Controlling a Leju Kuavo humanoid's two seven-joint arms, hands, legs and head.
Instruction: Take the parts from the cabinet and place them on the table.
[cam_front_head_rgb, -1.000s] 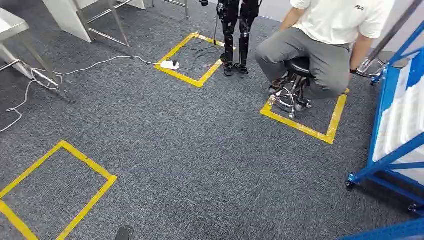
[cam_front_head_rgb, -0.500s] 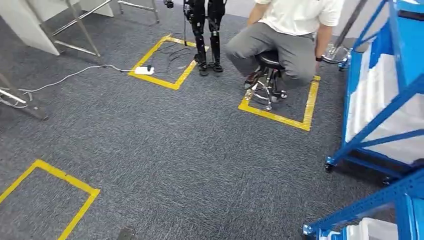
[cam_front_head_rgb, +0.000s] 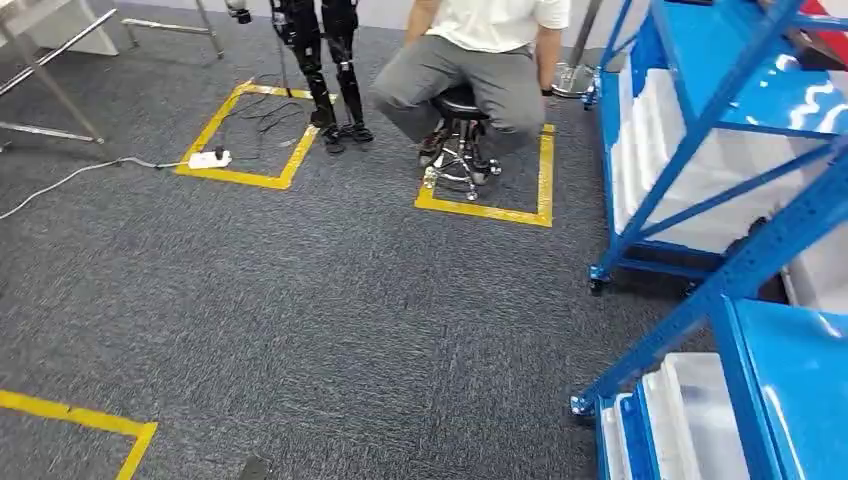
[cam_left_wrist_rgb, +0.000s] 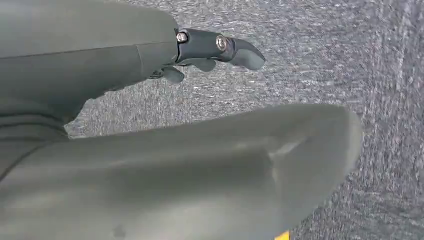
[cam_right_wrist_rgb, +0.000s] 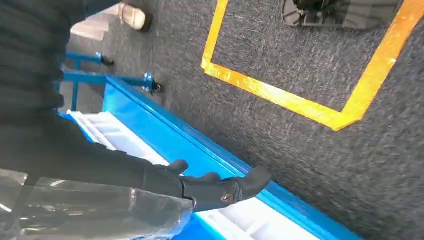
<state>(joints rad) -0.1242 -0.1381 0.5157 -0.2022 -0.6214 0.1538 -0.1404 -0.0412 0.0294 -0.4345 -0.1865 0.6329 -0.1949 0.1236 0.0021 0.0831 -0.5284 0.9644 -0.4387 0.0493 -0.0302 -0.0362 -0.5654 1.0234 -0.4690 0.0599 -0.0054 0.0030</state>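
My left robot hand hangs over grey carpet, fingers apart, holding nothing; most of that wrist view is blocked by my own grey cover; my right robot hand is beside the blue cabinet; something clear and crinkled sits against it in the right wrist view, can't tell what it is or whether the hand grips it; the parts themselves I can't make out, just white trays on the cabinet's low shelves, cut off at the frame edge; ahead, a person on a stool inside a yellow tape square, head cropped; another robot's black legs next to them; power strip with cable on the floor; no writing readable.
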